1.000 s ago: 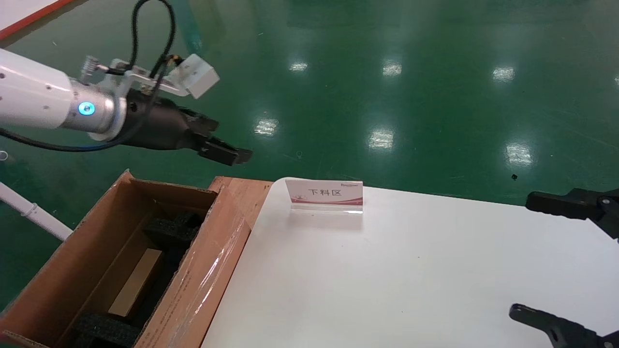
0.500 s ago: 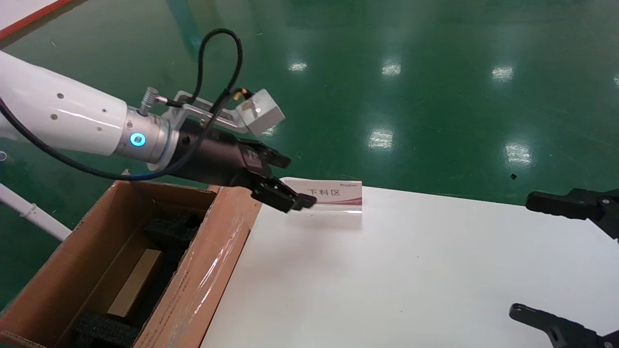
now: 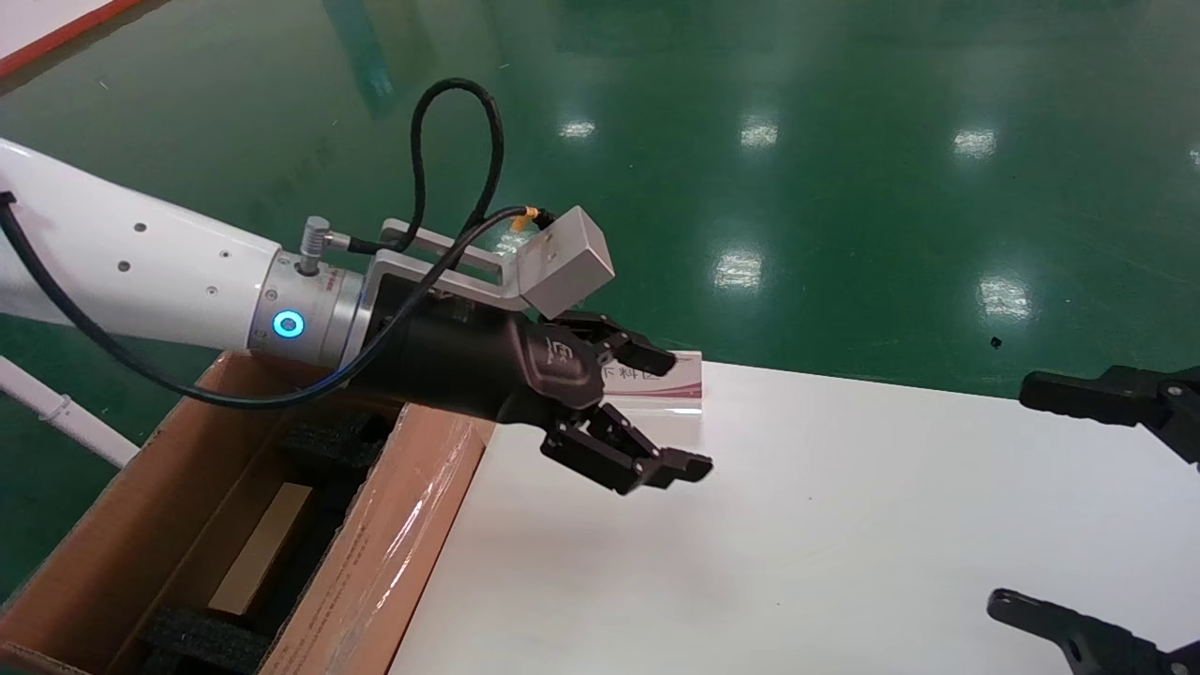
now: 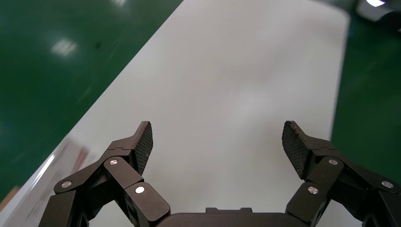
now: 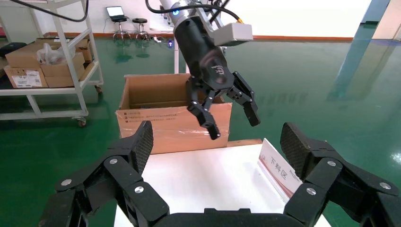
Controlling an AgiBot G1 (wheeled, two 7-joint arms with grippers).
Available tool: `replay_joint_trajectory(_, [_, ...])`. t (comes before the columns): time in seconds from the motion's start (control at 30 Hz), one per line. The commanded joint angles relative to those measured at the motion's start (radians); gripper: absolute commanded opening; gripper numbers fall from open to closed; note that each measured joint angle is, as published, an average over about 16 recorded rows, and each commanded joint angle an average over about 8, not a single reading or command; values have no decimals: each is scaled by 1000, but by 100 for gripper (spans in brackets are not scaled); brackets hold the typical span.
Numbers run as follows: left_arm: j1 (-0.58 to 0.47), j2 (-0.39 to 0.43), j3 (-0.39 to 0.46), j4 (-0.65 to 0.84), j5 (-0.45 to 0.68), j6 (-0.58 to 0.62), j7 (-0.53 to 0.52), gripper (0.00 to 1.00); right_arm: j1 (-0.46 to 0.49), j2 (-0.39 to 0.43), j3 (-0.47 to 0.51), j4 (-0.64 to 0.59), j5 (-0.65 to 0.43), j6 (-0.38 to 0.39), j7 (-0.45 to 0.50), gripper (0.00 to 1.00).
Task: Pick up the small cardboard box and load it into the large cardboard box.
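Only the head view shows the small cardboard box (image 3: 261, 547) lying inside the large cardboard box (image 3: 375, 553), while the left gripper (image 3: 661, 412) hangs wide open over the white table (image 3: 844, 525), its sign (image 3: 682, 380) half hidden; right gripper (image 5: 217, 142) wide open.

**A:** What do I see of the left arm on my screen?

**B:** I see a white glossy shell with small dark dots, then a silver ring with a round blue light. After it comes a black wrist housing with a pale logo. A grey metal bracket carries a light grey camera block, and a black cable makes a loop above it.

**A:** And the left gripper (image 3: 670, 412)?

**B:** It is black, with jointed links. In the left wrist view I see silver rivets on the links and textured pads on the fingertips (image 4: 145, 141).

**A:** The right gripper (image 5: 217, 142)?

**B:** I see the same design: black links, silver rivets, textured pads.
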Motion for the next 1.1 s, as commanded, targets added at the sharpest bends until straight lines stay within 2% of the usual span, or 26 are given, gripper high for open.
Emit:
replay_joint_trajectory(0.03, [49,3,-66,3,-18,25,35,100,0,0,0,0,0,0,0,100])
replay_joint_trajectory(0.83, [628,36,-837,34,-224,313,445,100,0,0,-1,0,1,1,-1,100])
replay_joint_trajectory(0.97, [683,39,-911,37,-243,339,475,100,0,1,-1,0,1,1,-1,100])
replay_joint_trajectory(1.1, [696,41,-927,38,-249,345,478,100,0,1,-1,0,1,1,-1,100])
